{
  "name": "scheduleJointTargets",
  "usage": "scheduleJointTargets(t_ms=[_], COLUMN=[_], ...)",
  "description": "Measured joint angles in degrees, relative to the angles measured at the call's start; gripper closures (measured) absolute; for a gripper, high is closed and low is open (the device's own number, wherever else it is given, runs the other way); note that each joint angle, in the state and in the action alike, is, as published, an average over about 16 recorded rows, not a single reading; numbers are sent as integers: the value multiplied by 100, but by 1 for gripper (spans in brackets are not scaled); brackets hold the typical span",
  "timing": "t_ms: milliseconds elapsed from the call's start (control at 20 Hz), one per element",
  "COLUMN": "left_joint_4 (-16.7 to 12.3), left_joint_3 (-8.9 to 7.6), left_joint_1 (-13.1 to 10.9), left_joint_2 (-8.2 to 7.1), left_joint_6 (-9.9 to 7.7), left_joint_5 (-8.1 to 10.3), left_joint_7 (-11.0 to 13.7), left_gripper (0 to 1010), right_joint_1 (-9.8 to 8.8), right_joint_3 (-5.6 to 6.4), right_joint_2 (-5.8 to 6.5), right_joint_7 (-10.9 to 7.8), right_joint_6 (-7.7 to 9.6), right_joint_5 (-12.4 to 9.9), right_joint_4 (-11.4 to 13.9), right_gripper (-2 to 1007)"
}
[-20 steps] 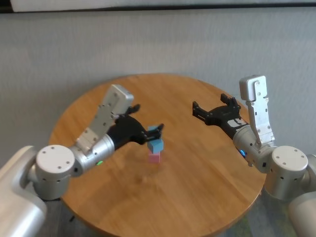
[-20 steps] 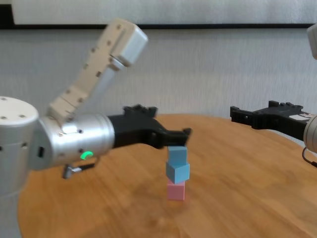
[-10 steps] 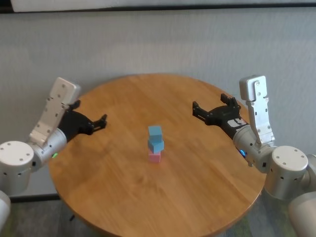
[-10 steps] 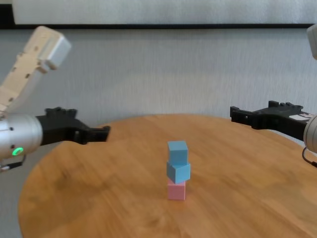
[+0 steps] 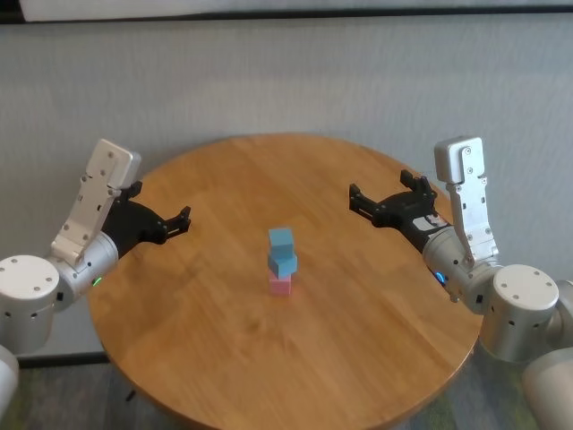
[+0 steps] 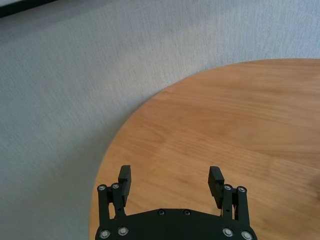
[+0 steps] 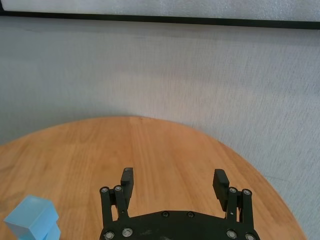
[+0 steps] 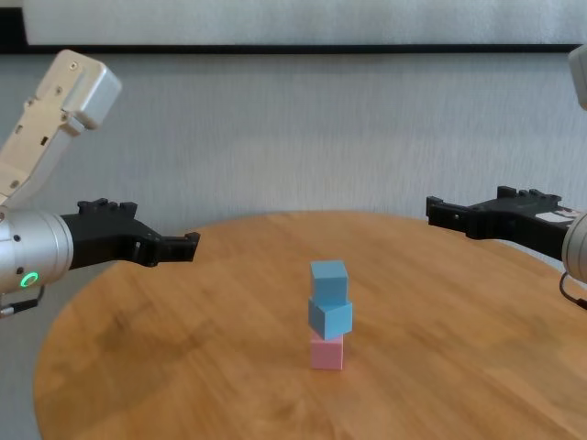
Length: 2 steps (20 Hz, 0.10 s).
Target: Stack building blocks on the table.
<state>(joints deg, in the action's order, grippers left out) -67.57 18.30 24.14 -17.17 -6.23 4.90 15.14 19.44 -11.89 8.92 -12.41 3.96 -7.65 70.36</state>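
Light is even and diffuse in all four views; you get no hard source, and no view shows where it comes from. The table (image 5: 358,305) shows only a soft sheen on the wood, no glare spots. Shadows are faint: a weak smudge beside the pink block (image 8: 326,352), another pale one under the left claw (image 8: 188,246). Wall behind reads flat grey, evenly lit. Focus is sharp across head and chest views, no motion blur on either arm. Wrist views are crisp on the claw fingers (image 6: 124,179); the blue block (image 7: 32,216) at the frame edge is slightly soft. The dark band along the wall bows slightly in the right wrist view.
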Motion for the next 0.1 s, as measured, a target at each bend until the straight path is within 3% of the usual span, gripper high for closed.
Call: scheduleJointTargets(t_ms=[100], left_joint_4=[0], left_joint_3=[3], left_joint_1=[0], left_joint_2=[0], left_joint_6=[0], left_joint_5=[1], left_joint_7=[1], left_gripper=[8], right_joint_1=[0], right_joint_3=[0], right_joint_2=[0], right_joint_7=[0], right_joint_6=[0], right_joint_5=[0], right_joint_4=[0], right_gripper=[0])
